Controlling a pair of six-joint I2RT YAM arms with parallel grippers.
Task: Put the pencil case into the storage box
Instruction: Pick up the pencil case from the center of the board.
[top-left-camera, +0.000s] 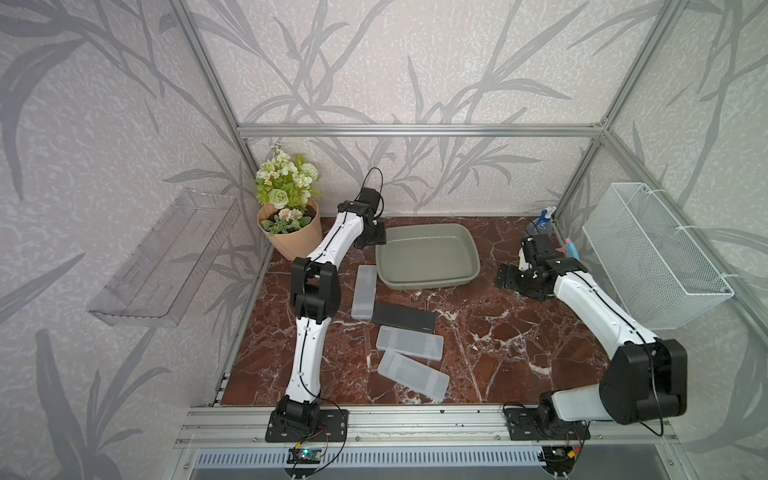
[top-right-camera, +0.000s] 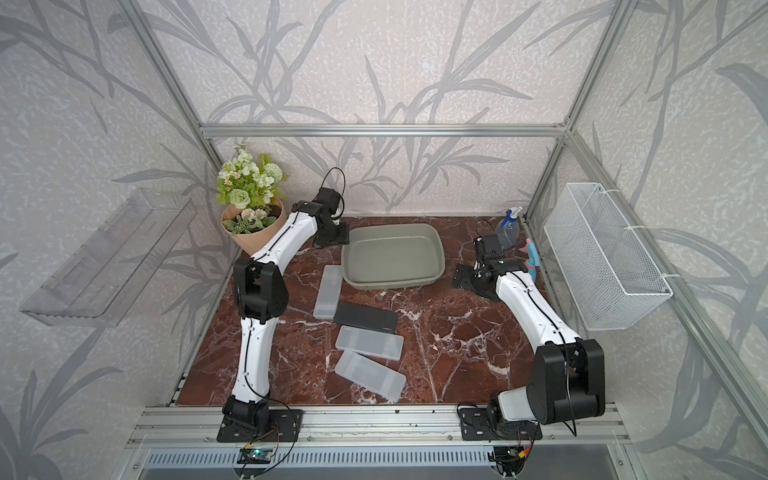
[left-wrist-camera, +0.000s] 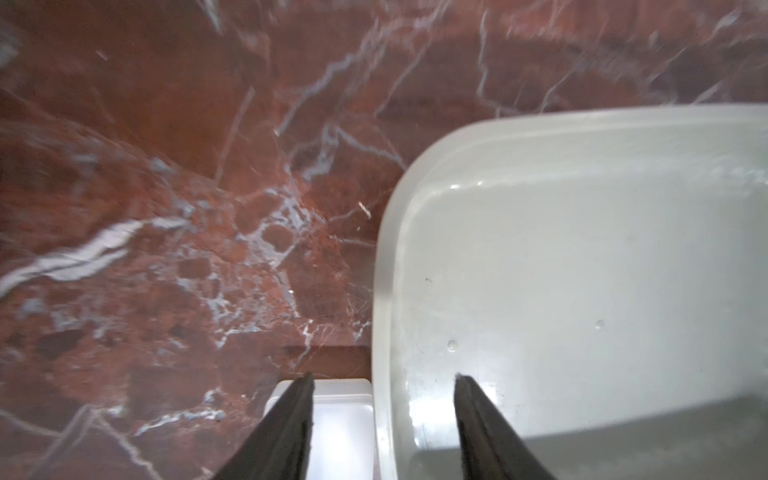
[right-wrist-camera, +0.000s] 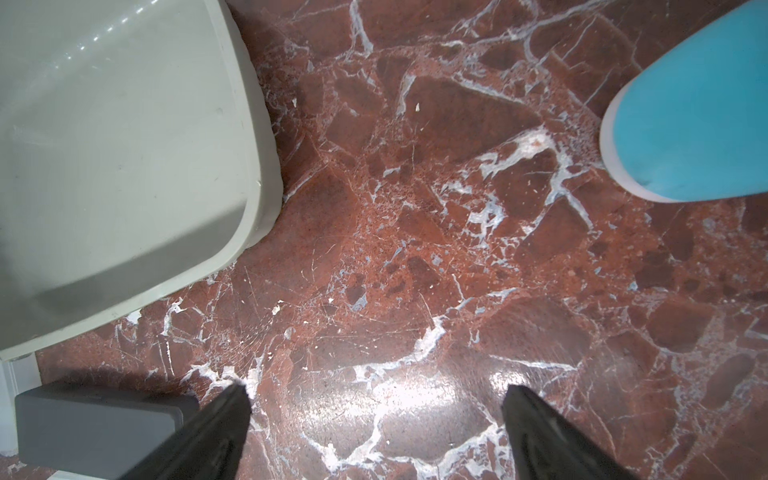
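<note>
Left wrist view: left gripper (left-wrist-camera: 383, 376) half-spread, empty, straddling the storage box (left-wrist-camera: 384, 249) rim. Outside: three frosted cases (top-left-camera: 409, 343), one black case (top-left-camera: 404, 319). Right gripper (right-wrist-camera: 376, 385) spread wide, empty.

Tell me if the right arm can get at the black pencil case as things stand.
Probably yes. The right tool stands open above bare marble, the black pencil case lies uncovered close by, and nothing sits between them.
</note>
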